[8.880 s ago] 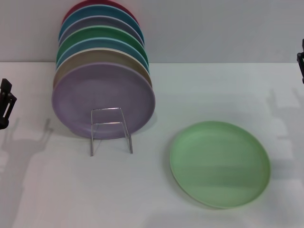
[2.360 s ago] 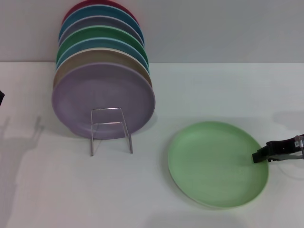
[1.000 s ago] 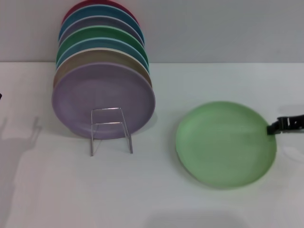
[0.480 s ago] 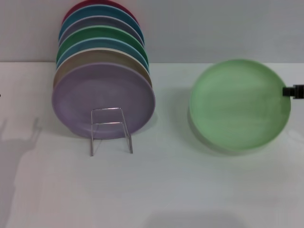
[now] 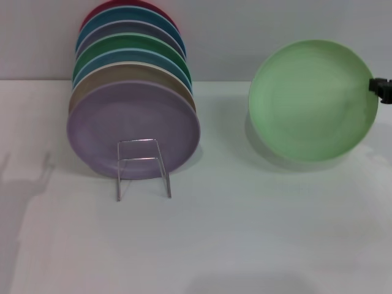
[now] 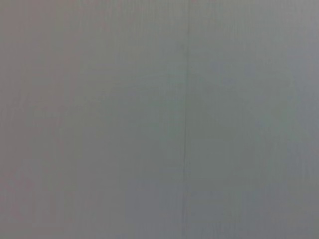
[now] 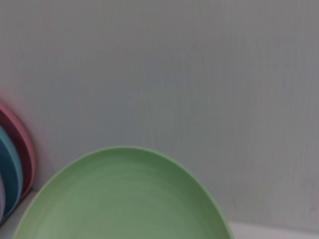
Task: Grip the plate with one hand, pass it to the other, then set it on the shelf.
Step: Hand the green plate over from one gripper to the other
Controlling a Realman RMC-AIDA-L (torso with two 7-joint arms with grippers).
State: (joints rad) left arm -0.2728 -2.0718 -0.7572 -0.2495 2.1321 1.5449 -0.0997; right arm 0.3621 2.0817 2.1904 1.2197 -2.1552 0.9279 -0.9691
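Head view | right gripper (image 5: 381, 90) holds plate (image 5: 312, 101) aloft | shelf (image 5: 143, 166) apart

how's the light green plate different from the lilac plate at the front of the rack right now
The light green plate is off the table, held at its right edge by the right gripper; the lilac plate stands propped in the wire rack. The light green plate is alone, while the lilac plate fronts a row of other plates. Both are round, matte, about the same size, and face the head camera.

Head cam looks down; right wrist cam shares plate (image 5: 312, 101), left sees wall.
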